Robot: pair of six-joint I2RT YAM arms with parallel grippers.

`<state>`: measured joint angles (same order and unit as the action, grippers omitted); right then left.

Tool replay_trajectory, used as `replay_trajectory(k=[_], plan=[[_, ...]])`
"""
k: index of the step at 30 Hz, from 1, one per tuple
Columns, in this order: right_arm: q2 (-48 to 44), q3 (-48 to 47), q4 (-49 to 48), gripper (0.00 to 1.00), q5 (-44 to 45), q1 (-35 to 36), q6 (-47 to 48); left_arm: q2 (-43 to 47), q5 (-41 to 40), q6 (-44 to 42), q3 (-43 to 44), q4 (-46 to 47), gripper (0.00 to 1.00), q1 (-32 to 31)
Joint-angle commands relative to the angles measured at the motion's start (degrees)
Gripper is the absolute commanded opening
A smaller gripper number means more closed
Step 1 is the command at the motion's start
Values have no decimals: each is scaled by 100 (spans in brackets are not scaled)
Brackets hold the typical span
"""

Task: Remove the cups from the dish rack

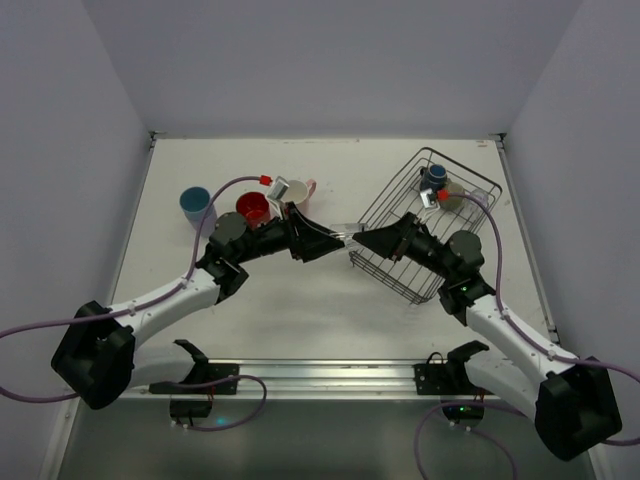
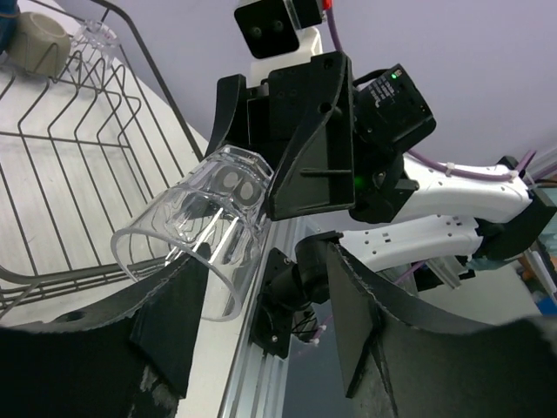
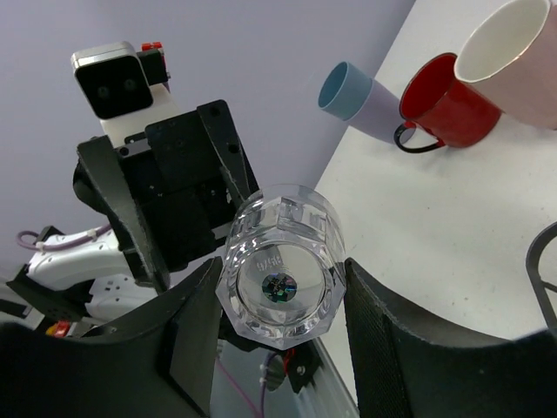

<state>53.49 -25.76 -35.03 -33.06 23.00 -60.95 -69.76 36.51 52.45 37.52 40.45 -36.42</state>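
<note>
R gripper (image 3: pixel 280 306) is clamped on a clear glass (image 2: pixel 204 233), pads either side near its thick base. The glass lies sideways in mid-air btwn the two arms, above the table (image 1: pixel 330 160) & just beside the rack (image 1: pixel 465 169). L gripper (image 2: pixel 261 266) jaws stand wide, one in front of the glass's open end, the other off to the side. One finger (image 2: pixel 165 322) overlaps the rim, contact can't be told; the other is well clear. Only the top view gives the layout: grippers nose to nose at centre, w/ blue cup (image 1: pixel 195 203), red mug (image 1: pixel 253 209) & pink mug (image 1: pixel 297 192) grouped on the table by the L arm, and navy cup (image 1: pixel 434 176) & olive mug (image 1: pixel 455 192) in the rack's far corner. The glass there is just a faint glint. R wrist view shows its base end-on w/ moulded lettering, plus the three table cups. L wrist view shows the glass mouth, rack wires & olive mug instead.
</note>
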Motion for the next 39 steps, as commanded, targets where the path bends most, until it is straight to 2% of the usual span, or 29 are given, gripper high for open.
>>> replay_trajectory(k=[1,4,7,9,10,12,13,14,15,18,19,21,22,24,25,27,30,33,39], plan=[[169,1,-760,13,-210,107,-259,-82,146,187,36,683,58,-110],[284,27,-979,14,-227,187,-382,-82,84,213,28,772,49,-154],[407,-8,-1138,14,-271,266,-479,-117,49,248,36,824,47,-146],[548,0,-1216,15,-280,327,-506,-135,49,292,36,886,35,-146],[574,9,-1261,15,-280,336,-514,-126,14,293,28,912,22,-154],[644,27,-1296,20,-271,380,-532,-82,-73,275,-8,895,8,-154],[662,36,-1296,28,-280,380,-523,-65,-109,258,-16,843,0,-154],[671,53,-1305,40,-280,389,-515,-12,-170,231,-51,799,0,-154],[636,106,-1349,60,-297,380,-515,145,-380,109,-78,711,0,-137],[435,124,-1157,88,-175,371,-401,540,-906,-530,53,-262,0,-119],[373,115,-1060,99,-140,371,-339,620,-1057,-777,167,-1135,0,-119],[180,1,-604,99,-104,354,-76,874,-1663,-1470,475,-2089,0,-119],[109,-34,-419,99,0,354,29,963,-1900,-1657,545,-2850,0,-119],[-49,-139,222,99,167,354,424,1252,-2515,-2043,660,-3514,0,-41],[-224,-183,485,99,386,345,582,1332,-2718,-2167,704,-4187,0,-5],[-409,-437,1618,99,703,363,1241,1517,-3254,-2517,853,-4868,0,91],[-831,-553,2639,99,1309,363,1831,1439,-4282,-2941,1275,-6648,0,153],[-1235,-544,3150,99,1697,363,2095,1141,-4539,-3091,1556,-7469,0,302],[-1561,-395,3485,99,1969,363,2315,279,-4530,-3144,1531,-7982,0,740]])
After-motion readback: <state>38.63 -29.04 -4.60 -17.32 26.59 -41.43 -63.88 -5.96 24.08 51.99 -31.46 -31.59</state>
